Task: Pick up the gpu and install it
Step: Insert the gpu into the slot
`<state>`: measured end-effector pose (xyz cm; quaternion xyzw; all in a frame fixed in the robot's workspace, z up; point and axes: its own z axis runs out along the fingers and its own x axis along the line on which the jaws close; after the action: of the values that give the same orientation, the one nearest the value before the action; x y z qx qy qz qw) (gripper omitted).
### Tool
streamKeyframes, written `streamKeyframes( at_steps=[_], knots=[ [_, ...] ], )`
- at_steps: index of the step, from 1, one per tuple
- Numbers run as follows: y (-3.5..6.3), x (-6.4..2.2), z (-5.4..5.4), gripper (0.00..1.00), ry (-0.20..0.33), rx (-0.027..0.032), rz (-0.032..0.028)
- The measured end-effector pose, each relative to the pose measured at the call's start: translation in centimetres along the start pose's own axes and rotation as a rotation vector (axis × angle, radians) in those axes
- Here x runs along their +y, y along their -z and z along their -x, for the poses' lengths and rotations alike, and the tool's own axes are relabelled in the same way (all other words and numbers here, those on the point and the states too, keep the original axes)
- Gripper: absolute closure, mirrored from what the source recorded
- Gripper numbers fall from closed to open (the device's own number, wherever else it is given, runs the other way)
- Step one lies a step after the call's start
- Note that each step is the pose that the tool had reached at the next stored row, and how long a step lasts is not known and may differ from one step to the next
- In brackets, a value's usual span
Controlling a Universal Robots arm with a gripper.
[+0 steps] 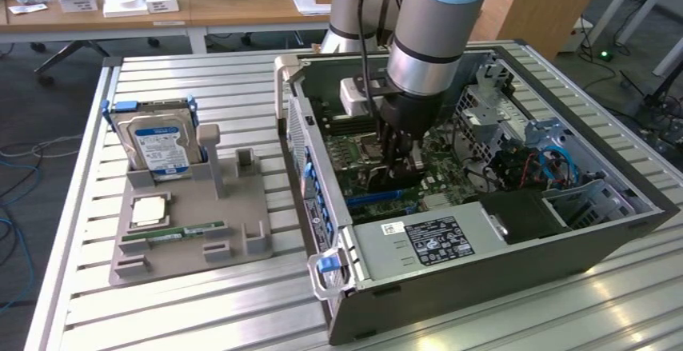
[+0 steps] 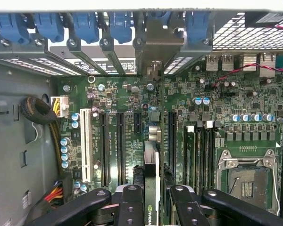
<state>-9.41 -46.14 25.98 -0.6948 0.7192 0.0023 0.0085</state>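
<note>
Here the gpu (image 2: 151, 157) is clamped edge-on between the gripper (image 2: 154, 193) fingers. It is held over the motherboard (image 2: 127, 94) slots inside the case (image 1: 513, 265).

Table (image 1: 213, 319): ribbed metal, soft sheen. Case (image 1: 481, 279): dull grey sheet metal. Fixture (image 1: 245, 207) at its nine o'clock: matt grey plastic. Gripper (image 2: 154, 190) fingers (image 2: 132, 205), gpu (image 2: 150, 183) edge: matt black.

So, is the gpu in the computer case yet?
In: the claw holds the gpu on edge over the motherboard; seated or not, cannot tell.
</note>
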Motion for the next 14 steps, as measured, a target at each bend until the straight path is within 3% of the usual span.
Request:
streamKeyframes(
  at_steps=[14],
  knots=[
    [-0.12, 0.05, -0.01, 0.74, 0.0, 0.0, -0.0001]
  ],
)
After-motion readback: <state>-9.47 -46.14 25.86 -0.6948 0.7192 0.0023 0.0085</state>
